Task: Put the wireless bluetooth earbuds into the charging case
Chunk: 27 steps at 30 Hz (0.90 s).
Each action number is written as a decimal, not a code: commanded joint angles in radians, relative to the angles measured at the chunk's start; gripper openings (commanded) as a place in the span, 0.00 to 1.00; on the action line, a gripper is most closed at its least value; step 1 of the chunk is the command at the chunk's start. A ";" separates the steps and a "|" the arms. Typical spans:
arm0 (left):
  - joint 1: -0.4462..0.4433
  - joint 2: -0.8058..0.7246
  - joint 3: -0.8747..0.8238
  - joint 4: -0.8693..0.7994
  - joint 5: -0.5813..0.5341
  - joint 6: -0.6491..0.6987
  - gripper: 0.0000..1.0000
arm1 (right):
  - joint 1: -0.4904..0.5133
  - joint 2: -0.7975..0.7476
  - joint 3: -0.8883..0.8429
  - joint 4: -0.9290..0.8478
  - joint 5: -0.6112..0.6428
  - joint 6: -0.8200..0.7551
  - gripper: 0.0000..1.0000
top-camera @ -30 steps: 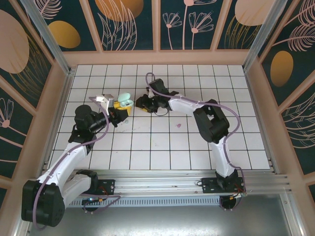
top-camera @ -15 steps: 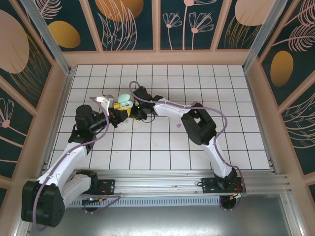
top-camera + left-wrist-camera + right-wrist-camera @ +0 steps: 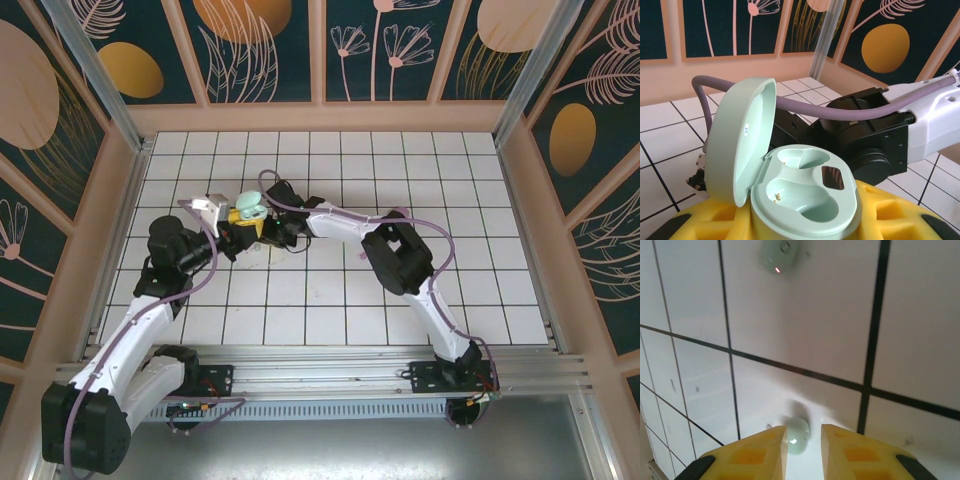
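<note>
My left gripper [image 3: 245, 222] is shut on the mint-green charging case [image 3: 249, 205], left of the floor's middle. In the left wrist view the case [image 3: 805, 197] sits between the yellow fingers [image 3: 900, 217]. Its lid [image 3: 740, 145] stands open to the left and both wells are empty. My right gripper [image 3: 274, 238] hangs low just right of the case. In the right wrist view its jaws [image 3: 803, 429] stand slightly apart around a mint earbud [image 3: 798, 434] on the tile. The bud touches the left finger, with a gap to the right one. A second mint earbud [image 3: 779, 252] shows a red light farther off.
The right arm's black wrist and purple cable [image 3: 860, 140] crowd close behind the case. Its elbow [image 3: 395, 250] hangs over the right half of the white tiled floor [image 3: 330, 300]. Wooden walls [image 3: 320, 118] enclose the floor on three sides.
The right arm has swung slightly left, lowering its gripper beside the held case. Its jaws have narrowed. The left gripper and case have barely moved.
</note>
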 commanded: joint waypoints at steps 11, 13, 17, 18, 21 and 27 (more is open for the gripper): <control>0.009 0.001 0.036 0.002 -0.004 0.022 0.21 | -0.032 0.123 0.218 -0.035 0.113 0.074 0.26; 0.008 0.002 0.036 0.000 -0.001 0.023 0.21 | -0.028 0.138 0.235 -0.036 0.135 0.080 0.28; 0.009 0.000 0.035 -0.002 0.004 0.026 0.21 | -0.022 0.164 0.277 -0.049 0.165 0.082 0.30; 0.008 0.000 0.032 -0.002 0.005 0.025 0.21 | -0.021 0.169 0.283 -0.052 0.172 0.084 0.31; 0.009 0.000 0.032 0.001 0.007 0.025 0.21 | -0.018 0.177 0.290 -0.051 0.184 0.089 0.33; 0.008 0.005 0.031 0.008 0.011 0.023 0.21 | -0.015 0.202 0.317 -0.055 0.184 0.095 0.33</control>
